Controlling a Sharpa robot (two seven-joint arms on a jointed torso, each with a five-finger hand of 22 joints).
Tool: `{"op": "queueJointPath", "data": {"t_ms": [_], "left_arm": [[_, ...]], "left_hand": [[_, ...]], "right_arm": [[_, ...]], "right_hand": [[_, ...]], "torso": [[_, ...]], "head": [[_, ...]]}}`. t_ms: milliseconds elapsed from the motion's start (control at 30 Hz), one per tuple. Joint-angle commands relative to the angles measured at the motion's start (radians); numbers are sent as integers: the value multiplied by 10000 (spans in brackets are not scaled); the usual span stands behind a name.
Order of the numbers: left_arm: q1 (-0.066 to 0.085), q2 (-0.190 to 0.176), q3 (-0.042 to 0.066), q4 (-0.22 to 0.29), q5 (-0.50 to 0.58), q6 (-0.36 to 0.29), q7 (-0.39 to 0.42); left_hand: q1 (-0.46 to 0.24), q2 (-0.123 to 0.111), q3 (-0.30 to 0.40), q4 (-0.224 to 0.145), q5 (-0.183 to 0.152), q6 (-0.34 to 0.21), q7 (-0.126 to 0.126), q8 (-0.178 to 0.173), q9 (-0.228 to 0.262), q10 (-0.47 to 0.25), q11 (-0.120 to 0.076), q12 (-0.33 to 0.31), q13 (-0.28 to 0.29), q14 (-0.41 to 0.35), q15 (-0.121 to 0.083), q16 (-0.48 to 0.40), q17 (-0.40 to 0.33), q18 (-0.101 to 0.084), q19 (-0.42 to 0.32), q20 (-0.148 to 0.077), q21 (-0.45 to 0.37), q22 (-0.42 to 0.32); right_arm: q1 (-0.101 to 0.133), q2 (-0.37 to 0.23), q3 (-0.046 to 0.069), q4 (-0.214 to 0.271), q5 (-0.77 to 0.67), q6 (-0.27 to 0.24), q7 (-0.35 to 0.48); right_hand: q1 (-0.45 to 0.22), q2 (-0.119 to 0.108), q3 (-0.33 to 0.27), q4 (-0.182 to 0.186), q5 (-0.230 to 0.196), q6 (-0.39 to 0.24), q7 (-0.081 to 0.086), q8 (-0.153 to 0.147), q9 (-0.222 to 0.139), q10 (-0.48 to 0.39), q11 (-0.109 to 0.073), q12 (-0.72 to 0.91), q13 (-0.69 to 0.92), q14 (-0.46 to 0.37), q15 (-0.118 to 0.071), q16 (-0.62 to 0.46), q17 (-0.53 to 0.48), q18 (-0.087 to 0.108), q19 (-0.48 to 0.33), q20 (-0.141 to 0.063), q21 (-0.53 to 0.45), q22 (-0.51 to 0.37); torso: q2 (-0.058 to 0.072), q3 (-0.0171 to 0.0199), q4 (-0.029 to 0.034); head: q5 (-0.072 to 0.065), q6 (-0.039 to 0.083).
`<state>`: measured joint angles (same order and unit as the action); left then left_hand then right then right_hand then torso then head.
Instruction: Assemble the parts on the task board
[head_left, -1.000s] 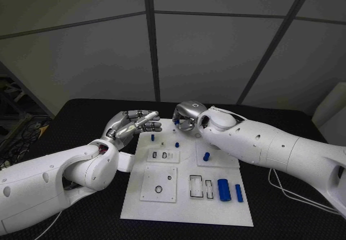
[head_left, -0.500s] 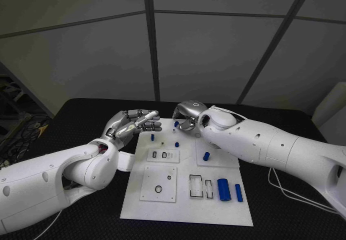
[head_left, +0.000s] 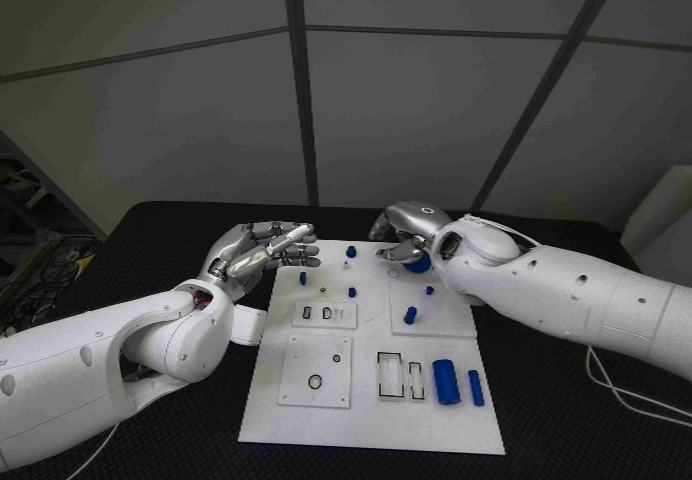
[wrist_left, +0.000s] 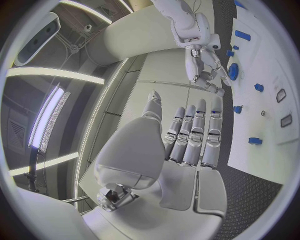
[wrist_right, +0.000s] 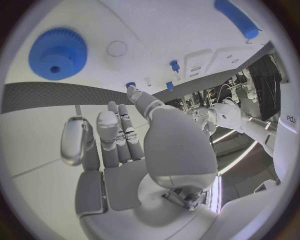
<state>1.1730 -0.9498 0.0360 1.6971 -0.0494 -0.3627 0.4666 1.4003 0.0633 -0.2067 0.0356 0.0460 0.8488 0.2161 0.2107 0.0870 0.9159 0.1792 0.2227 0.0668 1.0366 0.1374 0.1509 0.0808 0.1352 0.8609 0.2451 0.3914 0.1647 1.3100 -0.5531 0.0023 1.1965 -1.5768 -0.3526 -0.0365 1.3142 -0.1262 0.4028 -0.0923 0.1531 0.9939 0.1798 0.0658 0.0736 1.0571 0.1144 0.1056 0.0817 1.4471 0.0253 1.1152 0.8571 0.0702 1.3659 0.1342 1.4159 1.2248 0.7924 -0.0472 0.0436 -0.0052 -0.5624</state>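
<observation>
Board (head_left: 375, 420), white, mid-table: we log it first, with blue parts standing and lying on it. Right hand (head_left: 408, 240) hangs over the far right corner, fingers curled, holding nothing. Left hand (head_left: 267, 247) hovers off the far left edge, fingers straight and together, also empty. Gear (head_left: 417, 265), round, blue, toothed, lies flat on the board just below the right hand's fingertips, bore upward; in the right wrist view it (wrist_right: 58, 53) sits just past the fingers (wrist_right: 74, 140). We judge the right hand far nearer for any pick.
</observation>
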Motion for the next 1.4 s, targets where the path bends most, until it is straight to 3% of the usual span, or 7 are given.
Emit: {"op": "queueJointPath", "data": {"t_ms": [33, 167, 333, 433, 567, 767, 1400], "left_arm": [[14, -23, 9, 2, -56, 147, 33], [14, -29, 8, -36, -55, 165, 26], [13, -16, 7, -93, -54, 220, 13], [13, 1, 7, -146, -54, 272, 7], [12, 26, 7, -217, -54, 319, 2], [11, 81, 7, -311, -53, 371, -4], [7, 163, 7, -378, -52, 413, -24]], "left_hand": [[-27, 104, -56, -29, 63, 6, 124, -52, -13, 45, 37, -73, -9, 11, 36, -48, -18, 446, 32, -20, 48, -21], [-27, 104, -56, -29, 63, 6, 124, -52, -13, 45, 37, -73, -9, 11, 36, -48, -18, 446, 32, -20, 48, -21], [-27, 104, -56, -29, 63, 6, 124, -52, -13, 45, 37, -73, -9, 11, 36, -48, -18, 446, 32, -20, 48, -21], [-26, 105, -56, -29, 63, 7, 124, -52, -13, 45, 37, -74, -9, 11, 36, -48, -18, 446, 32, -20, 48, -21], [-24, 114, -57, -35, 64, 10, 122, -54, -14, 50, 36, -76, -8, 11, 37, -53, -19, 445, 29, -19, 46, -23], [-24, 114, -57, -35, 64, 10, 122, -54, -14, 50, 36, -76, -8, 11, 37, -53, -19, 445, 29, -19, 46, -23], [-24, 133, -57, -41, 63, 15, 119, -55, -14, 58, 35, -78, -6, 11, 37, -59, -20, 445, 26, -19, 45, -26]], "right_arm": [[35, -622, 143, 676, 1046, -224, -344], [34, -1319, 291, 1188, 1311, 167, -711], [35, -1687, 356, 1203, 1572, 629, -1006], [36, -1748, 372, 1072, 1650, 1024, -1210], [37, -1695, 383, 898, 1697, 1552, -1452], [36, -1423, 387, 648, 1456, 2031, -1726], [33, -795, 388, 11, 1213, 2337, -2027]], "right_hand": [[-373, -47, -21, 284, -120, -2, -191, -7, 6, 970, -225, 378, 199, 137, -166, 334, 413, -100, 364, -88, 277, 536], [-766, -406, -480, 662, -194, 73, -578, 15, 21, 2906, -750, 1703, 1047, 409, -596, 1175, 1553, -381, 1175, -496, 904, 1918], [-904, -509, -791, 1147, -165, -34, -522, -28, 12, 2042, -662, 1566, 1331, 316, -587, 1040, 1282, -351, 1068, -578, 838, 1743], [-717, -599, -957, 1229, -220, -100, -610, -22, 9, 2772, -800, 2164, 1767, 383, -664, 1255, 1566, -409, 1244, -602, 972, 2055], [-294, -697, -1543, 1734, -199, -184, -734, 4, 46, 2862, -931, 5313, 5038, 645, -784, 2402, 3203, -486, 1451, -737, 1128, 2420], [20, -598, -1966, 2643, -220, -312, -623, -6, 216, 3162, -856, 10457, 10515, 859, -648, 3548, 5096, -677, 1982, -646, 1504, 3346], [152, -573, -2057, 2955, -220, -389, -597, -10, 292, 3260, -783, 11190, 11361, 885, -622, 3711, 5384, -702, 2049, -587, 1549, 3460]], "torso": [[-33, 66, -113], [-46, 117, -172], [-43, 121, -191], [-30, 112, -162], [-16, 108, -162], [-16, 110, -156], [-18, 88, -133]], "head": [[24, 46], [0, 84], [-41, 94], [-143, 96], [-148, 91], [-181, 55], [-189, -37]]}}
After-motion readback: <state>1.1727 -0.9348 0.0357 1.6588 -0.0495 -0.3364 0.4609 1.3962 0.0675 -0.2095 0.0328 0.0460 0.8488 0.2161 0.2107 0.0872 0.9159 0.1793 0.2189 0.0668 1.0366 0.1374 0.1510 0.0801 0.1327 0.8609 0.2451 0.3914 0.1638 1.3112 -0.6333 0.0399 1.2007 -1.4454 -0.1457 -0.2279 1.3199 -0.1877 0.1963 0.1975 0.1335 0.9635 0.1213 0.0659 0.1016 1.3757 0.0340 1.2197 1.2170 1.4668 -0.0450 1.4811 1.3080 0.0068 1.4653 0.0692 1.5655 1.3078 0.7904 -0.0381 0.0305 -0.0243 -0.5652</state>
